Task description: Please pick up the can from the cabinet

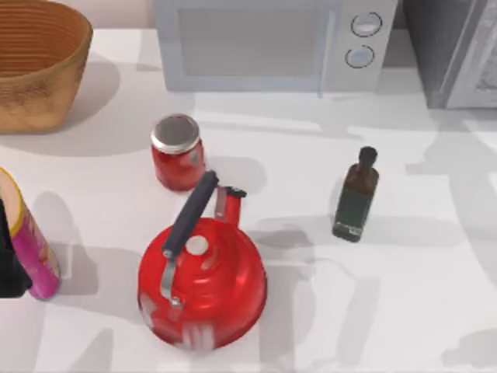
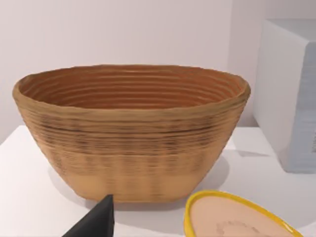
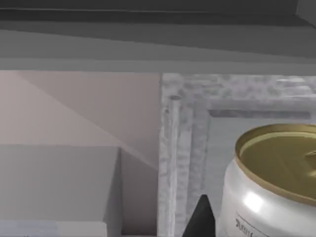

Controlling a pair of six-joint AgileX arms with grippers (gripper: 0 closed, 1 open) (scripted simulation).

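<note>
A silver can (image 3: 274, 185) with a gold lid stands upright inside the grey cabinet (image 3: 182, 148), close in the right wrist view. A dark part of my right gripper (image 3: 200, 219) shows just beside the can's side, very near it; whether they touch is unclear. In the top view the cabinet (image 1: 458, 54) stands at the table's back right corner. My left gripper (image 1: 9, 260) sits at the table's left edge, next to a pink and yellow canister (image 1: 31, 241).
A wicker basket (image 1: 35, 66) stands at the back left and a white microwave (image 1: 268, 43) at the back middle. A red jar (image 1: 177, 153), a red kettle (image 1: 203, 280) and a dark bottle (image 1: 356, 196) stand on the white table (image 1: 419, 295).
</note>
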